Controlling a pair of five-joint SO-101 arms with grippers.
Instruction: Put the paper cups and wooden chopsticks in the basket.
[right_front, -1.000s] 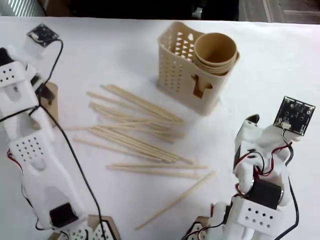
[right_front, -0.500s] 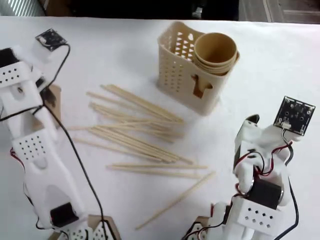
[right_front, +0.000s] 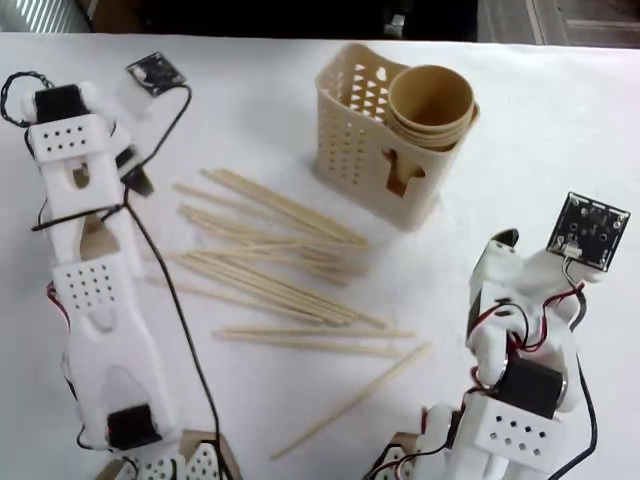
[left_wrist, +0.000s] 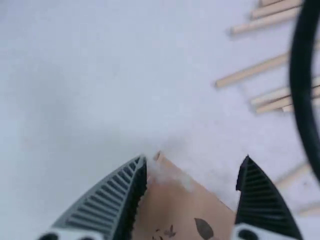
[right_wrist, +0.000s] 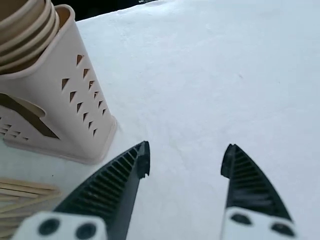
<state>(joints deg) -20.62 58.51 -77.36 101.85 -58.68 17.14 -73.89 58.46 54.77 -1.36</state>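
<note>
1. White, faintly textured table covering (right_front: 560, 120), spread across the whole work surface.
2. Brown paper cup (left_wrist: 185, 210) with a small leaf mark.
3. Dark strip of room (right_front: 250, 15) beyond the table's far edge.

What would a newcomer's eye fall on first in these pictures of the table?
First comes the pile of pale wooden chopsticks, scattered loosely over the middle of the white table. Next is the cream perforated plastic basket, which stands beyond the pile. A stack of tan paper cups stands upright in one end of it.
</note>
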